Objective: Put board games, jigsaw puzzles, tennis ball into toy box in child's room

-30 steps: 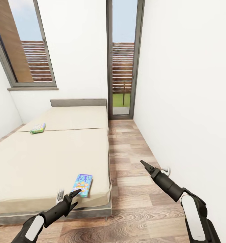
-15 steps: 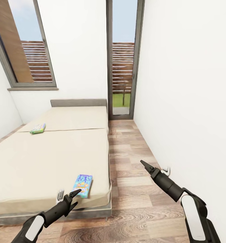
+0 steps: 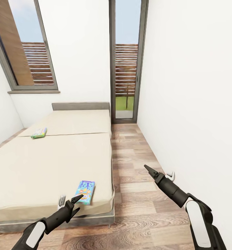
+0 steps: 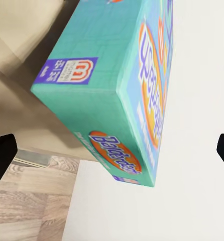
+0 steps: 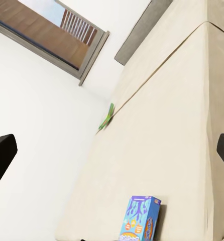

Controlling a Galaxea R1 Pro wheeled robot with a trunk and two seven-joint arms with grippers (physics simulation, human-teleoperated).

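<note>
The bed (image 3: 53, 163) has a beige mattress and a low grey headboard. A light blue board game (image 3: 85, 191) lies flat near the bed's front right corner. A green-edged board game (image 3: 39, 132) lies farther back on the left. My left gripper (image 3: 78, 202) hovers open just in front of the blue box, which looms close in the left wrist view (image 4: 107, 85) between the widely spread fingers (image 4: 1, 158). My right gripper (image 3: 148, 170) is open over the floor beside the bed. Its wrist view looks across the mattress (image 5: 167, 125) at both game boxes (image 5: 139, 218) (image 5: 107, 118).
A strip of wood-plank floor (image 3: 136, 194) runs between the bed and the white right wall (image 3: 199, 104). A tall glazed door (image 3: 126, 69) closes its far end. A small grey fitting (image 3: 62, 199) sits on my left arm beside the gripper, and a white one (image 3: 170, 175) on my right.
The bed's front edge and the blue box sit slightly lower in the head view, as from a small camera shift. Both arms hold the same pose.
</note>
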